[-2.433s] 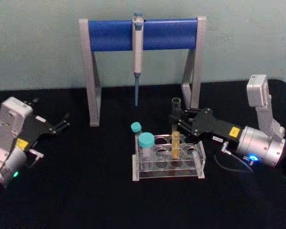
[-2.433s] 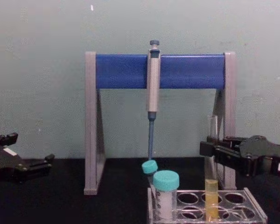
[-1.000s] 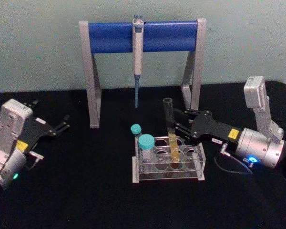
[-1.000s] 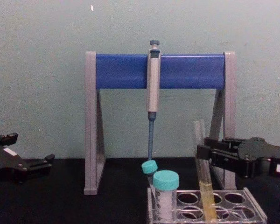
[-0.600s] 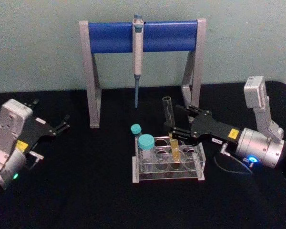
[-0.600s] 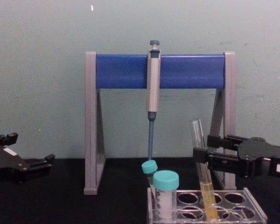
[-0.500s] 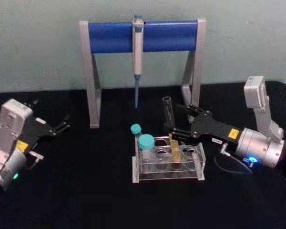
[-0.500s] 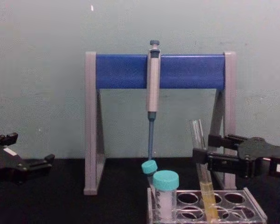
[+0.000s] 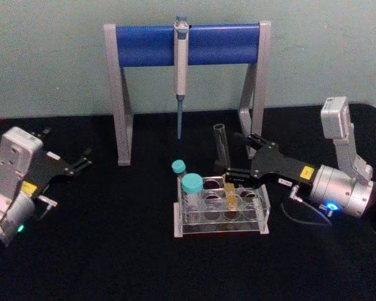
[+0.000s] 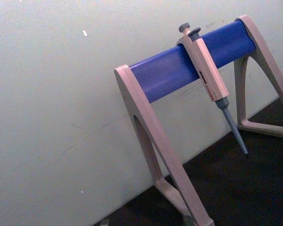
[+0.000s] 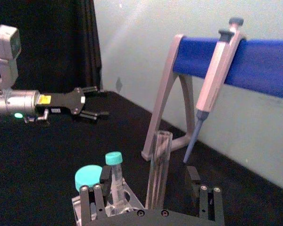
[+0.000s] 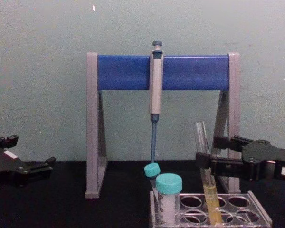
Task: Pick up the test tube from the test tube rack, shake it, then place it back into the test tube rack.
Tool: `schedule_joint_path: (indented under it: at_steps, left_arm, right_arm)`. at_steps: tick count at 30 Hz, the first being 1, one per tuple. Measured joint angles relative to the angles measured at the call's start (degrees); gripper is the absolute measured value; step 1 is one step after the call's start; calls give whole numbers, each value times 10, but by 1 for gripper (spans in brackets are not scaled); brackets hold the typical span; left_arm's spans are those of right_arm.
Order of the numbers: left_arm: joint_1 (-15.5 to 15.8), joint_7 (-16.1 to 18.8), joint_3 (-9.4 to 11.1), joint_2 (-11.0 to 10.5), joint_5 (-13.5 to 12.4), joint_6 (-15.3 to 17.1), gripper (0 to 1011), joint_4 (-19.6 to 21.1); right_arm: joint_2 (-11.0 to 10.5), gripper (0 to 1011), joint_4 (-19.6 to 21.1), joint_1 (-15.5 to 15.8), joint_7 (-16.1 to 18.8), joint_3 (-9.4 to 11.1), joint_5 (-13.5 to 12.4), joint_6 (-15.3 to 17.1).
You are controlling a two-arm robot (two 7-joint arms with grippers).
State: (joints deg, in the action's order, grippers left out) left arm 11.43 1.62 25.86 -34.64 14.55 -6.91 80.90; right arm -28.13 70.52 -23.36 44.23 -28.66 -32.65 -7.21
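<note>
test tube (image 9: 222,150) in test tube rack (image 9: 194,227) | pipette stand (image 9: 144,45) behind it

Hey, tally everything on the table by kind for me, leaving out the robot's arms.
Teal-capped tubes: 2
Uncapped test tube: 1
Clear test tube rack: 1
Pipette: 1
Pipette stand: 1
Total: 6

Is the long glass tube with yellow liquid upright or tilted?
Tilted: the glass tube leans, mouth left of its base in the clear plastic rack.
</note>
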Motion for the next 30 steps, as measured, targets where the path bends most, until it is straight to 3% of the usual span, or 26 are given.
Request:
schedule_joint_path:
  at_steps: [2,7,11,15,20,22,25,30]
  left_arm:
    - [0,0,0,0,0,0,1002,0]
    - [0,0,0,0,0,0,1001,0]
    - [0,0,0,0,0,0,1001,0]
    - [0,0,0,0,0,0,1001,0]
    - [0,0,0,0,0,0,1002,0]
    - [0,0,0,0,0,0,1001,0]
    - [0,0,0,0,0,0,1001,0]
    - [0,0,0,0,0,0,1001,0]
  right_arm:
    - [0,1000,4,4,0,4,-3,-8]
    - [4,1000,36,31,-13,46,-43,-48]
    - [14,1000,67,56,-53,84,-50,-93]
    - [23,1000,100,81,-133,116,-9,-128]
    - [37,1000,119,103,-232,139,53,-133]
    - [41,1000,121,109,-258,144,71,-128]
    - [48,1000,121,122,-322,147,123,-97]
    - [51,1000,113,135,-369,141,176,-52]
